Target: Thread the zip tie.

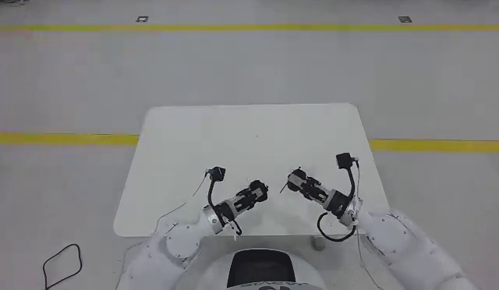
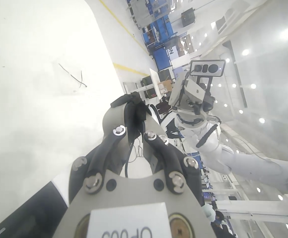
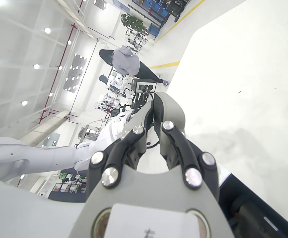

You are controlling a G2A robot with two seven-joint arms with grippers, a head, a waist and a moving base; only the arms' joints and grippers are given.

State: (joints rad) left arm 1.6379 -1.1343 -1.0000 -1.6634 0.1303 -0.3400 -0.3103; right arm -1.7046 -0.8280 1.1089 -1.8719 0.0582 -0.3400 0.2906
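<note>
A thin dark zip tie (image 2: 72, 77) lies on the white table (image 1: 249, 134), its strands crossing and a small head at one end. It rests a short way ahead of my left gripper (image 2: 134, 101), which does not touch it. The left gripper (image 1: 261, 189) hangs over the table's front middle, its black pads pressed together with nothing visible between them. My right gripper (image 1: 292, 181) faces it from the other side, a small gap apart. The right gripper (image 3: 153, 102) is also shut, and I see nothing held in it.
Both arms hover close to the table's front edge (image 1: 234, 234). A black cable loop (image 1: 331, 229) hangs from the right wrist. A few small dark specks (image 3: 238, 92) dot the tabletop. Yellow floor lines (image 1: 70, 139) run past the table.
</note>
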